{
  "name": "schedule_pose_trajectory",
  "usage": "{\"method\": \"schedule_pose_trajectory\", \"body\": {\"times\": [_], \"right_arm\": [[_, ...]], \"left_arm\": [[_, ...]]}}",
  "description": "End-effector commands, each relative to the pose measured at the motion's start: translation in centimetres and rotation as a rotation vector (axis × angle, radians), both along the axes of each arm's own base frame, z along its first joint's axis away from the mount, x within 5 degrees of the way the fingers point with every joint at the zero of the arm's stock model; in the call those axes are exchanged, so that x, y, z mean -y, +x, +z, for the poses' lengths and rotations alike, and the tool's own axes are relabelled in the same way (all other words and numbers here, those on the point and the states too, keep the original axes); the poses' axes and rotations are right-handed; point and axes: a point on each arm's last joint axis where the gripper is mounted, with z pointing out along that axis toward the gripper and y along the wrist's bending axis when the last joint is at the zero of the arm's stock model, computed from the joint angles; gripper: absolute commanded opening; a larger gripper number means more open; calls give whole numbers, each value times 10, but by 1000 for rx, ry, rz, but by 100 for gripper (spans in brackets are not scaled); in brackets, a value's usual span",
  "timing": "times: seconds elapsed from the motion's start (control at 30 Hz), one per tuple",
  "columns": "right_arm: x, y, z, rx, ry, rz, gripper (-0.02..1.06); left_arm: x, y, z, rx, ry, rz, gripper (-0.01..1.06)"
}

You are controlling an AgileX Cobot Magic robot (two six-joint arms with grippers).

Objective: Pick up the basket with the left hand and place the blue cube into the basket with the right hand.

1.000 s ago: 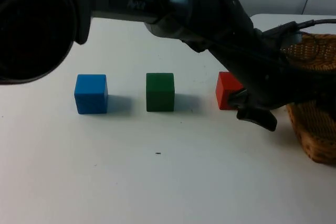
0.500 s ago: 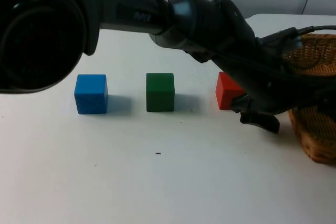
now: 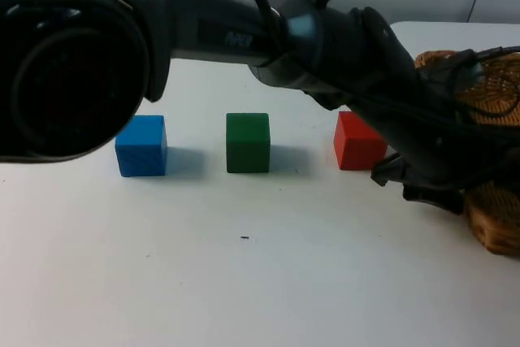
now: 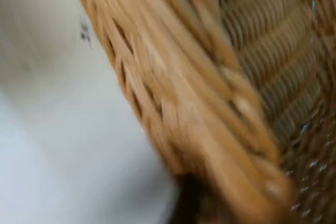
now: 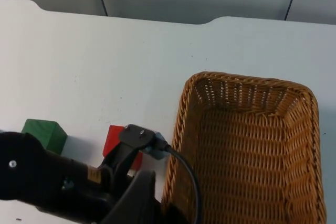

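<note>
Reaching across the table (image 3: 244,282) from the upper left, the left arm ends at the wicker basket (image 3: 496,217) by the right edge in the top view, where the left gripper (image 3: 426,188) sits at the basket's near-left rim. The arm's bulk gets in the way of the fingers there, so whether they are closed on the rim cannot be told. The left wrist view adds what the top view hides: the basket's woven rim (image 4: 210,129) up close, running diagonally, with the finer weave of the inner wall beside it and white table on the other side; no fingers can be made out clearly there.

The right wrist view looks down from above and gives the full basket (image 5: 247,150): rectangular, golden-brown, open top, nothing inside, standing on the table. The left arm's black end lies against its left wall in that view, with the red cube (image 5: 116,142) partly behind the arm and the green cube (image 5: 44,135) further out.

The blue cube (image 3: 141,145) shows in the top view: bright blue, sharp-edged, sitting flat on the table, leftmost in a row with the green cube (image 3: 248,142) in the middle and the red cube (image 3: 357,142) on the right. It is well apart from the basket and nothing touches it. The red cube is near the left arm.
</note>
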Motion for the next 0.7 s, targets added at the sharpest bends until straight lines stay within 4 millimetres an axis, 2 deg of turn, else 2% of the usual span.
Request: {"method": "schedule_pose_trajectory", "body": {"times": [0.0, 0.07, 0.13, 0.17, 0.23, 0.57, 0.67], "right_arm": [[1, 1, 3, 20, 5, -4, 104], [1, 1, 3, 20, 5, -4, 104], [1, 1, 3, 20, 5, -4, 104], [1, 1, 3, 20, 5, -4, 104], [1, 1, 3, 20, 5, -4, 104], [1, 1, 3, 20, 5, -4, 104], [1, 1, 3, 20, 5, -4, 104]], "left_arm": [[4, -2, 2, 7, -1, 12, 52], [4, 0, 3, 23, -9, 35, 28], [5, 2, 3, 30, -16, 59, 10], [5, 2, 3, 30, -16, 59, 10], [5, 4, 4, 38, -19, 72, 0], [5, 7, 8, -39, -43, 189, 0], [5, 9, 24, -34, -70, 227, 0]]}}
